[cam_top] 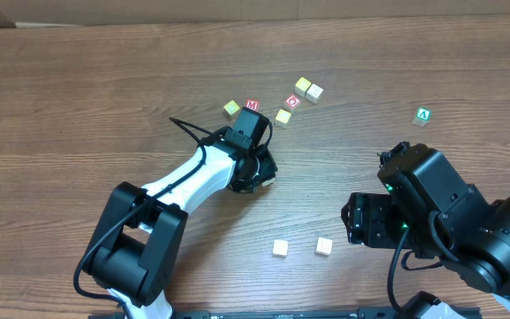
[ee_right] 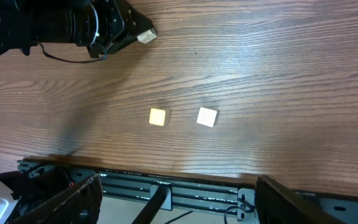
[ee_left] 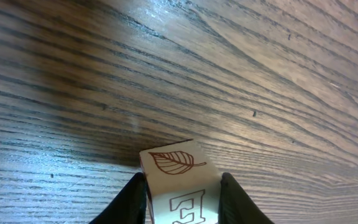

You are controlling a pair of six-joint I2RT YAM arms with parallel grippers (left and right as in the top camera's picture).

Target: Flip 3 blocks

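Left wrist view: my left end effector (ee_left: 182, 182) is clenched on the held block (ee_left: 178, 163), one dark finger (ee_left: 132, 200) pressed flat to each side face. The block is a cube with equal edges, so it has no long axis. Its leaf face lies farther out from my fingertips, leaf tip to my left and stalk to my right. The face with an outlined E sits nearer my wrist, and the frame edge cuts the letter off. I cannot tell whether the block touches the counter (ee_left: 241, 68) or hangs just over it.

Right wrist view: my right end effector (ee_right: 179, 183) is released, its fingers spread wide with the black rail at the counter's edge between them. Straight ahead of it lie the yellow-faced block (ee_right: 158, 117) and the cream block (ee_right: 207, 116), near each other but apart. The yellow face is up and sits square to my fingers, and the cream one is turned slightly. Well beyond them, off to my left, the held block shows pale at the tip of my left end effector.

Overhead view: both loose blocks sit just to the left of my right end effector (cam_top: 354, 221), and on the near, right side of my left one. The red-lettered cubes (cam_top: 252, 105) and pale cubes cluster just beyond my left end effector. The green cube (cam_top: 423, 115) sits well beyond my right one
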